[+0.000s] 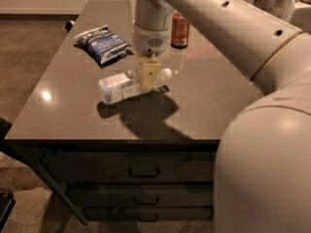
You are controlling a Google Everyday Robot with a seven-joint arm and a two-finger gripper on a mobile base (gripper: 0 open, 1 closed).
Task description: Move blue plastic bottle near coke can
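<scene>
The blue plastic bottle is clear and pale bluish with a white cap, and lies on its side on the table, casting a shadow beneath it. My gripper comes down from above and is shut on the bottle close to its cap end; one pale finger shows in front of it. The coke can, red-brown with a silver rim, stands upright farther back and to the right, apart from the bottle.
A crinkled blue chip bag lies at the back left of the grey table top. My large arm fills the right side of the view. Drawers sit under the table's front edge.
</scene>
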